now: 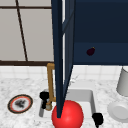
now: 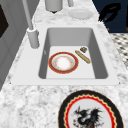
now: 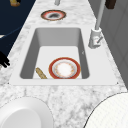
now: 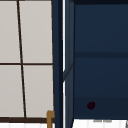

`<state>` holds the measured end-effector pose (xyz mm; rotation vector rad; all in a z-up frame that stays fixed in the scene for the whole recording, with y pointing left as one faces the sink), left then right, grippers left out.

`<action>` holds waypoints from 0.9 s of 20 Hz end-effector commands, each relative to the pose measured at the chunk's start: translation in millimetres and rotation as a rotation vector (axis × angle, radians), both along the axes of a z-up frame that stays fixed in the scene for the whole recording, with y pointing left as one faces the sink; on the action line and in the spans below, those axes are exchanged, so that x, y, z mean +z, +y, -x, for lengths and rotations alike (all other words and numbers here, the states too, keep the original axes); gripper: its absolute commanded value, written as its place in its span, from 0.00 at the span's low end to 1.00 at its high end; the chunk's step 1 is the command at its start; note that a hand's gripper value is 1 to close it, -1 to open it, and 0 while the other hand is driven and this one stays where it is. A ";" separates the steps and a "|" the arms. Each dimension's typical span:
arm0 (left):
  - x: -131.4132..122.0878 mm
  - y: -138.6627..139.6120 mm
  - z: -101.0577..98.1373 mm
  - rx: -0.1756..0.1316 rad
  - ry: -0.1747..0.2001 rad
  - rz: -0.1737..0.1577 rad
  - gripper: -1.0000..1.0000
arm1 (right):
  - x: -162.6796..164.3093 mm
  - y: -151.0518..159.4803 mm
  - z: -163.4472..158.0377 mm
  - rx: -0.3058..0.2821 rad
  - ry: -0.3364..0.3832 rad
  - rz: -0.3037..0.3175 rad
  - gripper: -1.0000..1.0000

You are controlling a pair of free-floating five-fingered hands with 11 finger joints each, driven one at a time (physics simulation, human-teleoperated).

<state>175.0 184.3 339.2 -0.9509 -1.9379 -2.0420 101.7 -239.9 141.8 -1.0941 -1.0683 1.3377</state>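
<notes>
Sink (image 1: pixel 86 93) plate (image 2: pixel 63 62) lies between both robot hands.

Red ball (image 1: pixel 68 115): large, glossy, round; hangs in front of the camera, low in the front view, partly behind the dark blue cabinet door's lower corner.

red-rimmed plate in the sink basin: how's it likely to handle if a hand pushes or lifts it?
The red-rimmed plate lies flat on the sink floor, so a push would probably slide it rather than tip it. It looks rigid and glazed, likely slippery and breakable. Its low rim offers little to grip from above; the baguette-like stick lies close beside it.
</notes>
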 end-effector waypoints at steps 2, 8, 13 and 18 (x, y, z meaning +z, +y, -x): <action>2.2 -39.1 -7.2 0.000 -0.044 -0.021 1.00 | 0.0 0.0 0.0 0.000 0.000 0.000 0.50; -13.4 -77.5 -28.7 0.034 -0.026 -0.010 1.00 | 0.0 0.0 0.0 0.000 0.000 0.000 0.50; -40.8 -112.3 -46.9 0.025 -0.007 -0.006 1.00 | 0.0 0.0 0.0 0.000 0.000 0.000 0.50; -80.4 -136.7 -71.7 0.037 -0.007 -0.004 1.00 | 0.0 0.0 0.0 0.000 0.000 0.000 0.50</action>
